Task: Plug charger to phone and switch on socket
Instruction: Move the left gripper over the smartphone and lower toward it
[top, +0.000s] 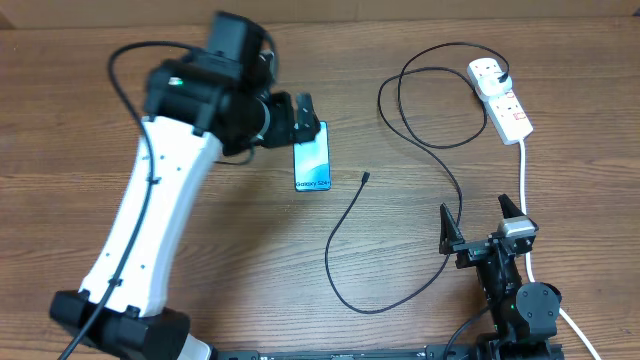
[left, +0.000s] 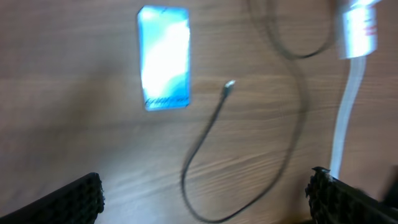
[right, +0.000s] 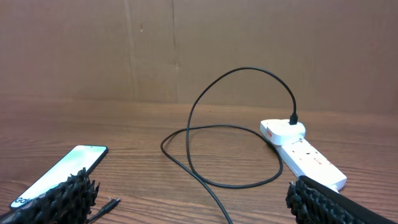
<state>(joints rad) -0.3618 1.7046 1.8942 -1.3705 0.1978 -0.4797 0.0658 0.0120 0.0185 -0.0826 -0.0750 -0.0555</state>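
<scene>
Left claw: the left claw (top: 303, 118) has its fingers spread wide and holds nothing. It hangs over the far end of the phone.
Right claw: the right claw (top: 478, 222) is also spread wide and empty, well above the wooden table (top: 200, 310).
Phone: the slim black-edged phone with a bright blue-teal screen (left: 164, 57) lies flat ahead of the left claw, left of its middle line.
Charger: the long thin black charger cable (top: 345, 225) lies loose. Its small connector tip (left: 229, 86) sits ahead of the left claw near its middle line, just beside the phone but not touching it. Its black plug (right: 292, 127) looks seated in the strip.
Socket: the white elongated plastic power strip with red marks (right: 305, 152) lies ahead and to the right of the right claw, well apart. I cannot tell the switch position.
Risk, grasp: the tip is tiny and flat on the wood, so wide fingers closing off-centre could flick it away.
Risk, phone: the phone rests unheld, so a push on the connector could slide it.
Risk, snag: the cable passes just beside the right claw's left finger (top: 447, 232). A move toward the strip could drag the loop and pull the tip off line.
Risk, view: the left wrist view is blurred, so aim is uncertain.
</scene>
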